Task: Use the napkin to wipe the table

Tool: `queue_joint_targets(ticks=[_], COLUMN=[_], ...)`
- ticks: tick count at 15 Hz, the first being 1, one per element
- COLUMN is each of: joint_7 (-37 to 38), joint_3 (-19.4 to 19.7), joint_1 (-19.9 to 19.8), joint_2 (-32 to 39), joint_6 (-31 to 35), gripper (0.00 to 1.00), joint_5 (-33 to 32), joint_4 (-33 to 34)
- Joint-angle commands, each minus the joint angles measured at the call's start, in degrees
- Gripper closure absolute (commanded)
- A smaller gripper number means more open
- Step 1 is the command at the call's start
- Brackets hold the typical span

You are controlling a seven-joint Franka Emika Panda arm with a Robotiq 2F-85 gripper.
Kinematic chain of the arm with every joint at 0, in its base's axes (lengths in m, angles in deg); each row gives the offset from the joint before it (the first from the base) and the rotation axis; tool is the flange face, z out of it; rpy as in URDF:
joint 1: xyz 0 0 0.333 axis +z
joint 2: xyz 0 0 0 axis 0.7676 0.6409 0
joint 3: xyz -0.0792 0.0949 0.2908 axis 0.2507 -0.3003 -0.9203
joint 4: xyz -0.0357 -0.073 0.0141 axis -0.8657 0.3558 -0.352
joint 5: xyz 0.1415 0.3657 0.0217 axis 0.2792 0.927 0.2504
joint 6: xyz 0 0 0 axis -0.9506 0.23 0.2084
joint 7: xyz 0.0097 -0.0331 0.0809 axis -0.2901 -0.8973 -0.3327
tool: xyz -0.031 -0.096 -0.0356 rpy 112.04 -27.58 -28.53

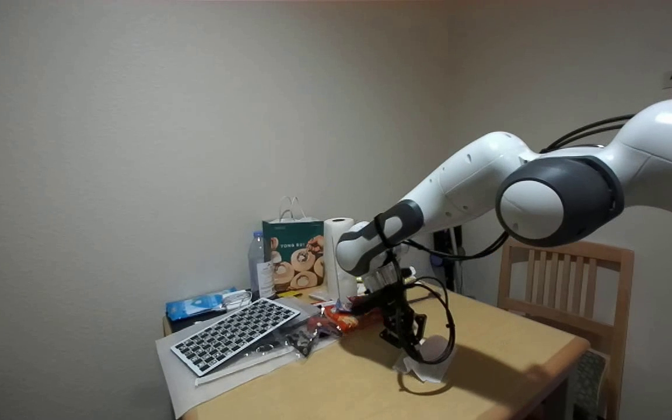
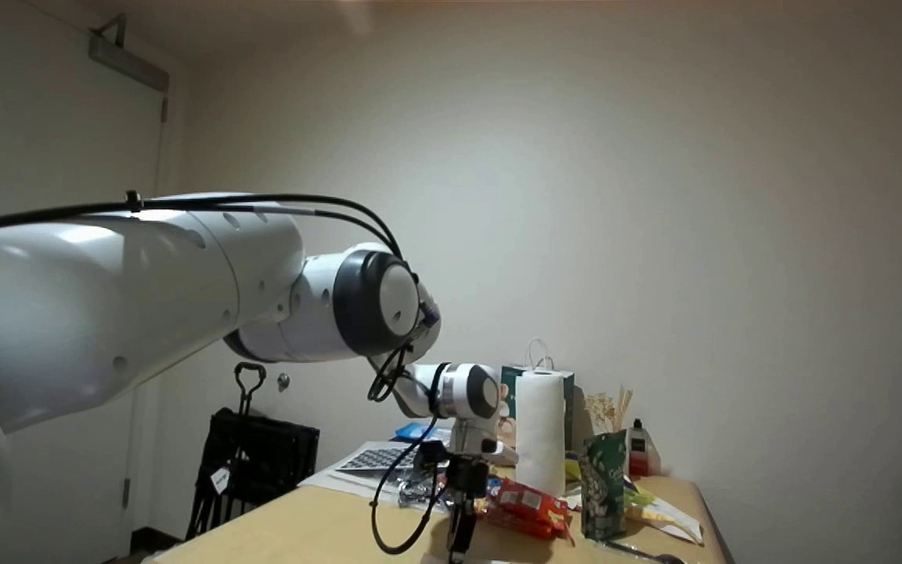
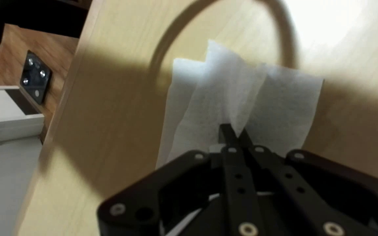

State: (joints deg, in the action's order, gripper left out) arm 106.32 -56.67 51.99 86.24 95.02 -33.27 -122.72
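Pinching a raised fold of the napkin (image 3: pixel 215 98), the gripper (image 3: pixel 236 132) has its fingers (image 3: pixel 226 133) pressed together, paper caught between them, as the wrist view shows. On that view's dial, centred on the tips, the napkin spreads from eight o'clock through twelve to about three, over the table (image 3: pixel 123 127); whether its whole underside meets the wood cannot be told. The table's edge passes at nine o'clock. Judged from the grip, the step in hand is the wiping itself. Recommended: press down lightly, enough that the napkin lies flat without the hard fingers scoring the table, and draw it in slow, overlapping strokes. Thin paper is likely to tear or slip out if jerked. In an exterior view, taking the gripper as dial centre, the red packet (image 1: pixel 342 319) lies at ten o'clock and the keyboard (image 1: pixel 235 335) at nine; strokes should favour two to four and six to seven, stopping before the edge. Note the cable (image 1: pixel 453 336) looping from one to five: contact with the napkin cannot be told, but it could snag or drag.
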Motion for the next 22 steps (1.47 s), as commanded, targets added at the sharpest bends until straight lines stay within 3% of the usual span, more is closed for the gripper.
queue_joint_targets(ticks=[1,2,4,8,12,20,21,22], joint_7=[-2.36,-0.01,-0.01,-0.85,-5.04,-8.5,-7.58,-7.59], joint_3=[-0.03,-0.08,0.03,-0.34,-3.34,-5.61,-3.26,-3.39], joint_1=[3.8,3.38,5.07,4.35,2.63,0.42,1.83,1.73], joint_2=[3.22,1.49,2.46,2.9,2.02,-2.95,-2.58,-3.2], joint_6=[-4.41,-1.94,-2.87,-2.55,-0.61,-0.17,-3.87,-3.93], gripper=[1.0,0.99,0.99,1.0,1.0,1.0,0.99,0.99], joint_5=[-3.76,-1.97,-2.93,-2.71,0.28,4.28,2.52,2.98], joint_4=[5.81,2.52,4.16,3.78,-2.12,-14.26,-6.17,-7.55])
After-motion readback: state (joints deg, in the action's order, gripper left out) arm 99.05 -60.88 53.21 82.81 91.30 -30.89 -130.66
